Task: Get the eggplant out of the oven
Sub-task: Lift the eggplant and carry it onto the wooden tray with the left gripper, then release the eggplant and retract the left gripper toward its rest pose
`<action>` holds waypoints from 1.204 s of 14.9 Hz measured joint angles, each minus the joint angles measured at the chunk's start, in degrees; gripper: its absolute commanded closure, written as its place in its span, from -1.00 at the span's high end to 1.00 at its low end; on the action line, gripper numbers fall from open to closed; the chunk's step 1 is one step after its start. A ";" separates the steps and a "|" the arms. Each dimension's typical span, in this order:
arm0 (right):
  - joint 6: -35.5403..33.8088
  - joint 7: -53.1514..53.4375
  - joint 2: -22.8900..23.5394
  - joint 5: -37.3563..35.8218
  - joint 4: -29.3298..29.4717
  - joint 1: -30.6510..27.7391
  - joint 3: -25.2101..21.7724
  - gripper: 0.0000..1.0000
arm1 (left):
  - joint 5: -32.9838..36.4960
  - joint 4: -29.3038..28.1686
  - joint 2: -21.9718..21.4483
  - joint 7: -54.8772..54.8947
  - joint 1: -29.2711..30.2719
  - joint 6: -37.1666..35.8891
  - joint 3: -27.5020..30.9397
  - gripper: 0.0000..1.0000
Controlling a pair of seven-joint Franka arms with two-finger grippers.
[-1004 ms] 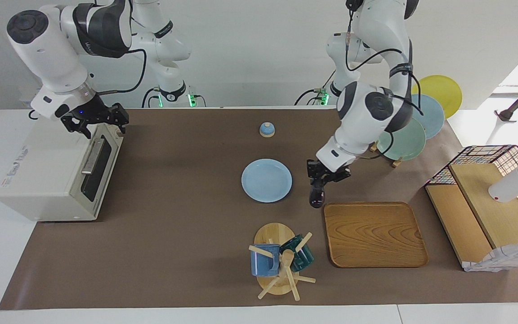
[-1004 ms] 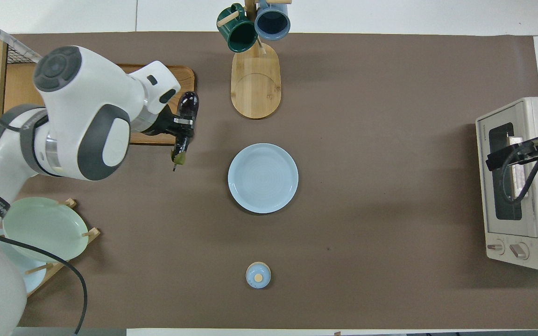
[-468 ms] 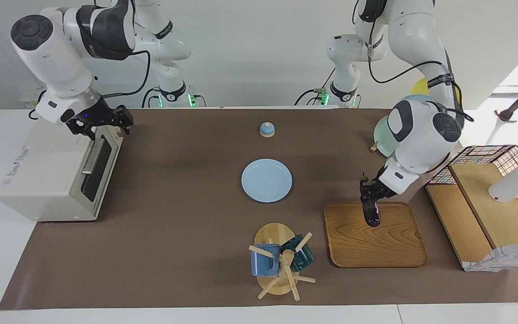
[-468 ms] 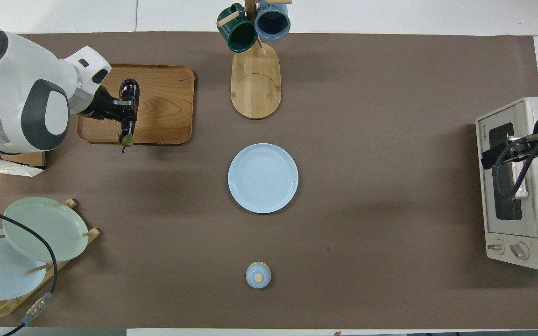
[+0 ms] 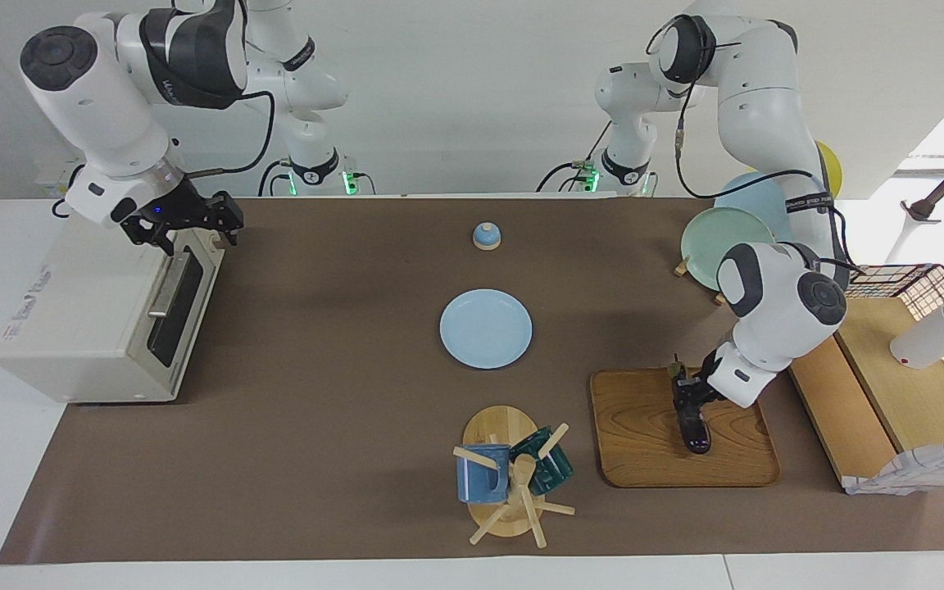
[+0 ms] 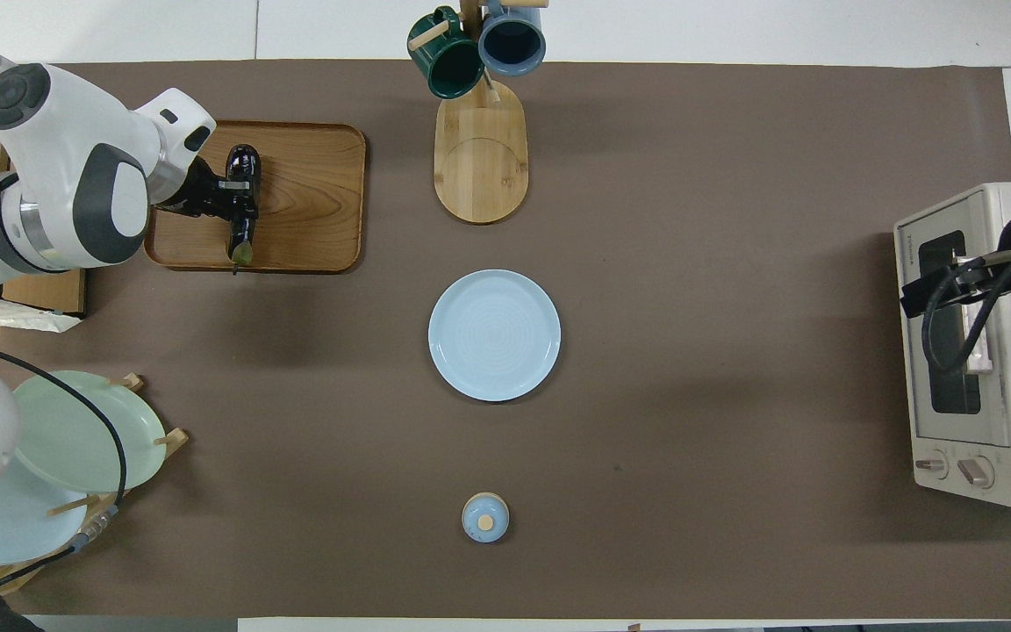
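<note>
Currently held: one eggplant (image 5: 695, 426), pinched by the left gripper (image 5: 689, 401) low over the one wooden tray (image 5: 644, 442), out of the oven (image 5: 87, 319).

Counted: one off-white toaster oven, door shut, at the right arm's end; right gripper (image 5: 185, 221) over its top front edge, fingers spread. One light blue plate (image 5: 486, 329) mid-table; one small blue lidded knob piece (image 5: 486, 236) nearer the robots; two mugs (image 5: 513, 471) on one wooden mug tree. Surface: brown mat (image 5: 316, 410) on white table; white wall.
</note>
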 measured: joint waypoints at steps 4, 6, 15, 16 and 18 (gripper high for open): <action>0.00 0.00 0.00 0.00 0.32 0.21 -1.12 1.00 | 0.34 0.01 -0.01 0.00 0.00 0.09 -0.01 1.00; 0.00 0.00 0.00 0.00 0.58 0.21 -1.32 1.00 | 0.38 0.10 -0.06 -0.01 0.00 0.09 0.00 1.00; -0.02 0.05 -0.56 0.08 0.94 0.19 -1.38 1.00 | 0.39 1.70 -8.12 -0.15 3.16 -5.26 0.22 1.00; -0.03 0.05 -0.56 0.09 0.94 0.19 -1.38 1.00 | 0.39 1.74 -10.40 -0.15 3.42 -7.90 0.44 1.00; -0.02 0.05 -0.56 0.12 0.94 0.20 -1.37 1.00 | 0.39 1.79 -15.14 -0.15 3.56 -13.86 1.03 1.00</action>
